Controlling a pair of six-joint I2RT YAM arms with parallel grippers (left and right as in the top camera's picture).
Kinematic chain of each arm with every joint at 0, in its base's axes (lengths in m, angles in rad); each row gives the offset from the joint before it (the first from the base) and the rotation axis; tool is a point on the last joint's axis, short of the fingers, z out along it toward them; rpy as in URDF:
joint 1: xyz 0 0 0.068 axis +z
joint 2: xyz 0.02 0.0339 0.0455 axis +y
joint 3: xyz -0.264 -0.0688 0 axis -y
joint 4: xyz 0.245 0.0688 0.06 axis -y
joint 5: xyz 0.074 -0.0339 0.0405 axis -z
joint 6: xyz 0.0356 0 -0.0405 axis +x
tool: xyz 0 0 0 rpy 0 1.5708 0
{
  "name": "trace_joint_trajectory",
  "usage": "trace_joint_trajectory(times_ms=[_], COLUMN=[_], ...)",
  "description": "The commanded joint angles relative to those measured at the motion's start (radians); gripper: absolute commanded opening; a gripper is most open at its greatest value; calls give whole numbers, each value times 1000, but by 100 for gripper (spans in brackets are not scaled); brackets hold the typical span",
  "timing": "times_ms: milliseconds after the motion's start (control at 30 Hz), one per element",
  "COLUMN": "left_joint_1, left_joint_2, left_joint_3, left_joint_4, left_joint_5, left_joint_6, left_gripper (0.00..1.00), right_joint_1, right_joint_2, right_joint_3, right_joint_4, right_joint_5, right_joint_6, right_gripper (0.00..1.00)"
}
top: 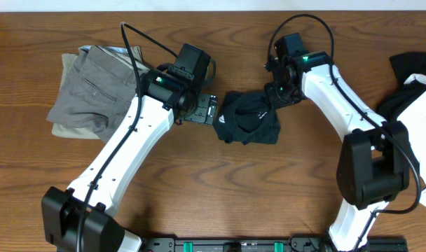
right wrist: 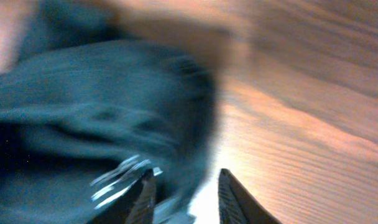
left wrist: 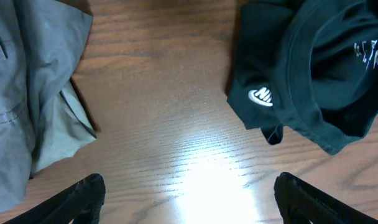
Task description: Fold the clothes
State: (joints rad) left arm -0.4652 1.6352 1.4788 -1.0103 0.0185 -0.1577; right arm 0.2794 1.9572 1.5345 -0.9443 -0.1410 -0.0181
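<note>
Crumpled black cotton T-shirt with white logo (top: 249,119), centre of overhead frame: probably light, limp, prone to bunching. Best pinched at hem corners. Left gripper (left wrist: 190,202) spread wide, empty. Right gripper (right wrist: 186,190) narrowly parted at shirt's edge; hold unclear through blur.

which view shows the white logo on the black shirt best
Left wrist: the white logo on the black shirt is sharp and close. Overhead shows it only as a tiny white mark; the right wrist shows blurred dark fabric, no readable logo.
</note>
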Motion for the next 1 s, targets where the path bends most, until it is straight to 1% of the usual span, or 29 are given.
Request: trace_joint_trajectory(times_ms=[0,67,167,333,467,600,700,900,967], left_joint_1=[11,23,59,142,183,189,189,189,189], left_joint_2=[11,11,10,8,8,8,8,8,8], left_joint_3=[-3,-3,-3,-3,-3,-3,-3,-3,-3], left_joint_4=[-6,-6,-6,-15,-43,-51,-50,-43,-43], left_joint_5=[-3,-4,-4,0,0,0,0,0,0], left_joint_6=[-3,-4,-5,-39,-38,-34,-34,-34,-34], left_gripper=[89,89,89,89,89,89,89,89,89], right_joint_1=[2,11,52,145,191,200,200,200,200], right_joint_2=[-107,-124,-119,-111,-106,-106,-106,-106,-106], right_joint_3=[3,3,-3,-64,-129,-161,-164,-164,-170], right_joint_4=[-36,-80,-130,-64,19,39,22,19,25], right_joint_5=[-281,-324,-338,-325,-227,-237,-233,-225,-225], right_joint_6=[-147,-169,-201,-204,-177,-169,-170,-170,-170], right_gripper=[36,36,35,36,37,36,31,29,26])
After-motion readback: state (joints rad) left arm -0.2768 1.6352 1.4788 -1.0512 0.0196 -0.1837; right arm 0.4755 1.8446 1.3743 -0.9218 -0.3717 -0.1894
